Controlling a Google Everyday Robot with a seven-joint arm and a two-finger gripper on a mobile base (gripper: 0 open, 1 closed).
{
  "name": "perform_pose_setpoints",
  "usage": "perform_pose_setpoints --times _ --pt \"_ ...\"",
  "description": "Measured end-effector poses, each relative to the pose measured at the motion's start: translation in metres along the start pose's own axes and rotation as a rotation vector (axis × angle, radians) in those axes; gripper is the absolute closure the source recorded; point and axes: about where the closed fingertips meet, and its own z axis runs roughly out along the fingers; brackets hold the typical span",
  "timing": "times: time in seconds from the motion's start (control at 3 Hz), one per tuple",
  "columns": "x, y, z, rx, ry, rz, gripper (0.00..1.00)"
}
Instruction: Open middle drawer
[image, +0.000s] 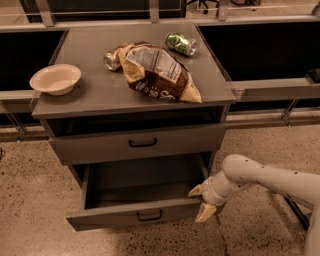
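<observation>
Middle drawer (137, 142) pushed in. Drawer below (135, 216) pulled out, interior bare. Gripper (201, 201) at its right front corner, fingers apart, holding nothing.

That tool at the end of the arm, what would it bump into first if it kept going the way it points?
Probably the pulled-out drawer: the tool sits at its right front corner, pointing left toward it. Depth is unclear.

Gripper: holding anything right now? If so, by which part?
Nothing visibly held. The gripper sits at the right front corner of the pulled-out drawer, fingers spread either side of the front panel's end, well away from its handle.
</observation>
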Motion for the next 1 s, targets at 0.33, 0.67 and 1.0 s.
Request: perform_pose_setpoints --times 0.33,0.67,1.0 --pt "-0.0006 0.0123 -0.0141 0.012 0.01 0.01 0.32" --pt "-0.0007 0.0129 -0.0146 0.011 0.011 0.01 0.06" --pt "-0.0007 0.0129 -0.0146 0.011 0.011 0.01 0.0"
